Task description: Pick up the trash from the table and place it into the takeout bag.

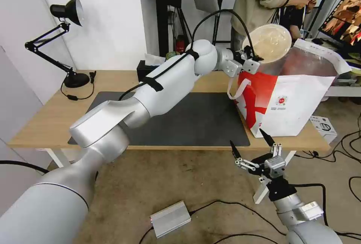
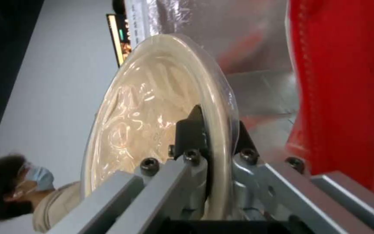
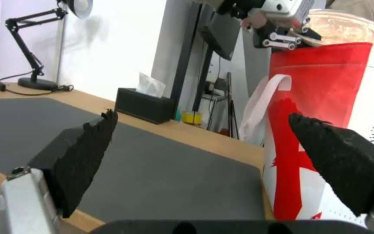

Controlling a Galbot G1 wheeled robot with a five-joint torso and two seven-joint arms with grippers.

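The left gripper (image 1: pixel 252 59) is clamped on the rim of the bowl (image 1: pixel 270 42), above the open mouth of the bag (image 1: pixel 291 105). In the left wrist view, one black finger pad (image 2: pixel 191 130) lies against the bowl's inner face and the opposite finger (image 2: pixel 244 143) sits behind the rim, so the rim (image 2: pixel 221 130) passes between the two. The grip point is at the bowl's lower edge, on the side toward the arm; the rest of the bowl extends up and away from the fingers.

The bowl is round, shallow and beige, with a glossy surface showing light swirl marks.

The bowl is held on edge. In the head view its open face tilts toward the camera, and its rim plane stands steeply rather than flat.

The bag stands upright at the right end of the table (image 1: pixel 45 123), beside the grey mat (image 1: pixel 195 120). Its silver lining is visible below the bowl.

The right gripper (image 1: pixel 252 146) is held in front of the front edge of the table, near the bag's lower corner, with fingers spread wide and nothing between them.

A tissue box (image 3: pixel 143 105) and a lamp (image 1: pixel 60 41) stand on the table.
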